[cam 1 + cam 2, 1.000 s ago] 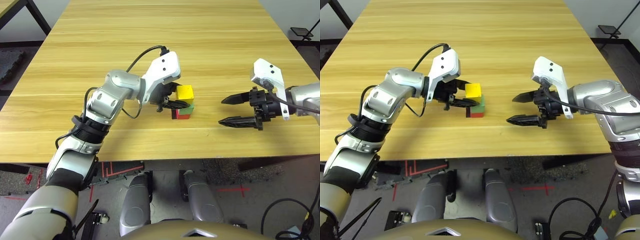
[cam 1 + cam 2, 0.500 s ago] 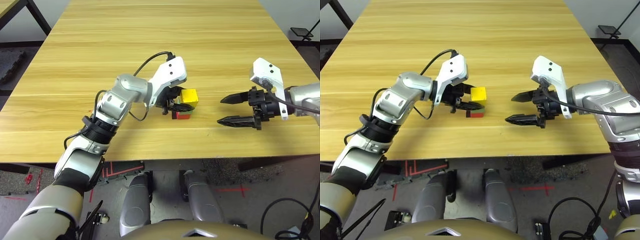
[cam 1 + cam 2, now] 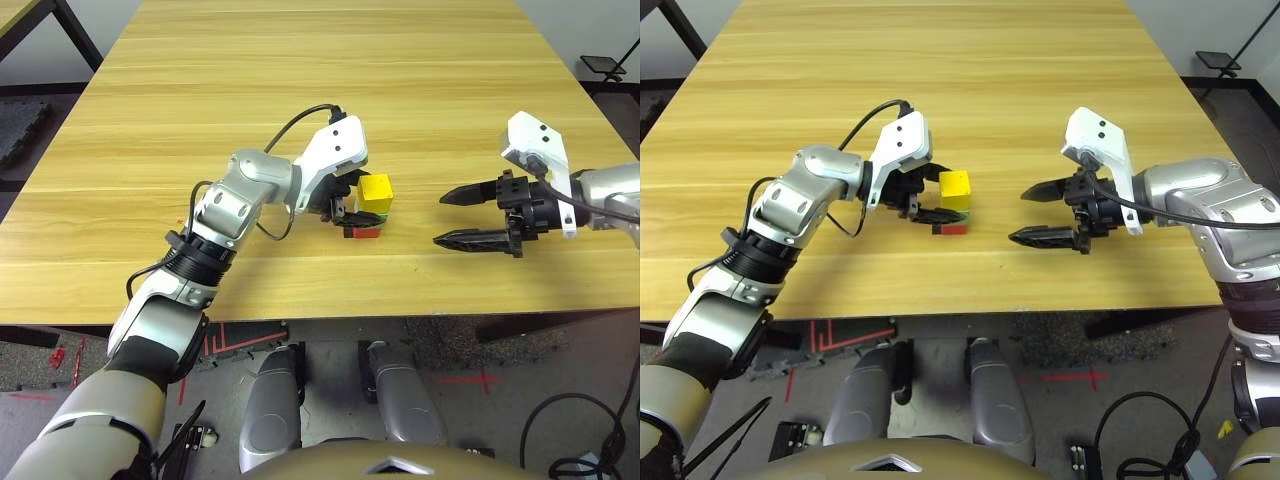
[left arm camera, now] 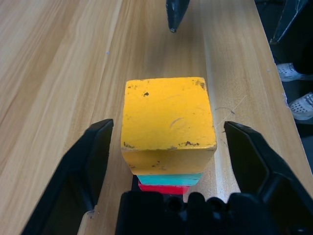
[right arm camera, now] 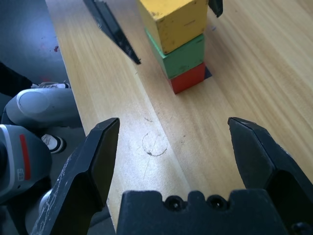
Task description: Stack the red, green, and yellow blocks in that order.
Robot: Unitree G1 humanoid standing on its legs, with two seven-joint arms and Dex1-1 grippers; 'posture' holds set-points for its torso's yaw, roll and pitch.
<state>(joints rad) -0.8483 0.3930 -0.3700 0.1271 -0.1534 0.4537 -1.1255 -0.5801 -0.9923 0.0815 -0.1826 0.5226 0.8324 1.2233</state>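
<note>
The left pincer (image 4: 166,147) is released, its two black fingers (image 4: 85,166) standing one on each side of the yellow block (image 4: 168,117) with a gap showing between each finger and the block, so it grips nothing. The yellow block sits on top of the green block (image 5: 183,54), which sits on the red block (image 5: 190,78); the three make one upright stack on the desk (image 3: 300,90), with the yellow one turned a little askew from the two beneath. A dark patch (image 5: 207,72) shows on the desk at the foot of the red block. The right pincer (image 3: 462,218) is also released, fingers spread wide and empty, held above the desk well apart from the stack, which is on its left, tips pointing toward it.
</note>
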